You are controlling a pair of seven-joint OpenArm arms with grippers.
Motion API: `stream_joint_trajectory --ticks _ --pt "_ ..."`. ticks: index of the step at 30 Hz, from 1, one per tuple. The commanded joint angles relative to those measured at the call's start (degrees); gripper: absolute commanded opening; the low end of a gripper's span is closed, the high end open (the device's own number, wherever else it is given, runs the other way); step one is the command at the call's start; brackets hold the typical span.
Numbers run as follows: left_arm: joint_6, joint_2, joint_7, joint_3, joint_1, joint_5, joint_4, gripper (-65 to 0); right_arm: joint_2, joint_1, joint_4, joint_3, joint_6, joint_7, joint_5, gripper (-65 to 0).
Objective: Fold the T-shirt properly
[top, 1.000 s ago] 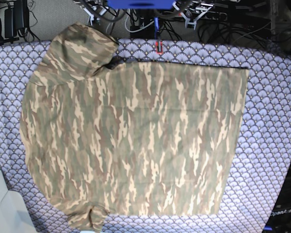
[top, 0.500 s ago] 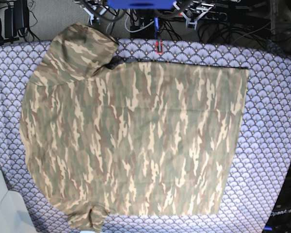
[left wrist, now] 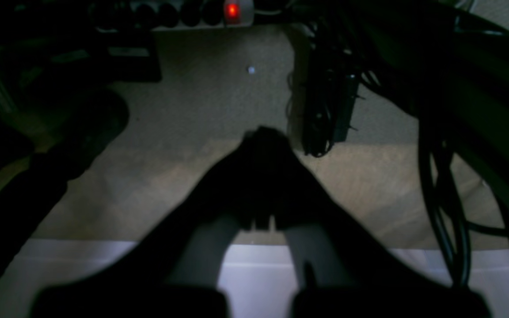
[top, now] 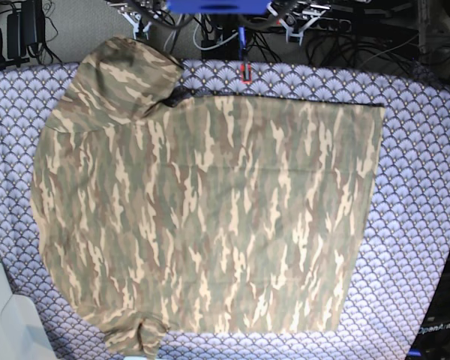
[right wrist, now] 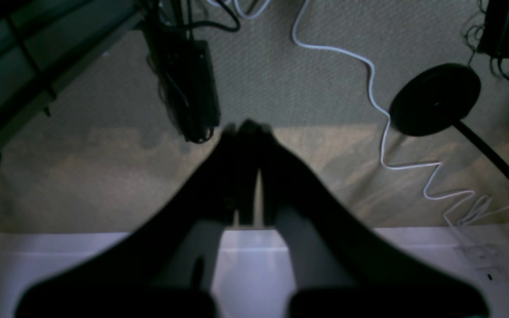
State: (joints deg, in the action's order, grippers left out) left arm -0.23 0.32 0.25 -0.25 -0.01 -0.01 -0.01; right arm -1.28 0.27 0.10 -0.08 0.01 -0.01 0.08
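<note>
T-shirt (top: 210, 214) flat, long axis left-right, hem right | collar seemingly left | both grippers closed, empty

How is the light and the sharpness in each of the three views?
Base view: bright and even, the T-shirt on the tablecloth is sharp. Left wrist view: very dark, the left gripper is a blurred silhouette, a red light glows. Right wrist view: dim, the right gripper blurred, the white cable clearer.

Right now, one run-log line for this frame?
T-shirt: spread flat, unfolded | left gripper: shut, empty, off table | right gripper: shut, empty, off table
</note>
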Motion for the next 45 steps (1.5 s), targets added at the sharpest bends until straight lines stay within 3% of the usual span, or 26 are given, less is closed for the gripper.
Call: stream_joint_trajectory --ticks 1,17,22,35,37,41,45 --pt "-0.1 0.2 0.2 0.0 0.2 0.1 0.0 -65.0 -0.2 -0.2 0.0 -0.1 0.3 -0.1 0.1 -65.0" --pt "-0.3 -0.3 -0.1 0.0 3.0 0.2 0.0 -65.0 -0.3 -2.2 0.0 -0.2 0.3 0.2 0.1 -65.0" --pt "-0.3 -0.4 -0.4 0.0 5.6 0.1 0.1 -65.0 -1.1 -4.1 -0.1 -0.2 0.3 5.6 0.1 -65.0" --pt "-0.4 0.1 -0.5 0.2 6.8 0.3 0.2 -65.0 -2.5 -9.0 -0.1 -0.2 0.3 13.2 0.0 -65.0" --pt "-0.4 0.1 -3.2 0.2 8.1 0.4 0.2 -65.0 -2.5 -11.0 -0.1 -0.2 0.3 17.5 0.0 -65.0" --pt "-0.5 -0.4 -14.9 0.3 11.5 0.5 0.0 -65.0 -3.6 -15.2 -0.1 -0.1 0.3 27.8 0.0 -65.0" --pt "-0.5 -0.6 -23.2 0.3 15.4 0.5 0.0 -65.0 -4.7 -19.0 -0.1 0.2 0.3 36.6 0.2 -65.0"
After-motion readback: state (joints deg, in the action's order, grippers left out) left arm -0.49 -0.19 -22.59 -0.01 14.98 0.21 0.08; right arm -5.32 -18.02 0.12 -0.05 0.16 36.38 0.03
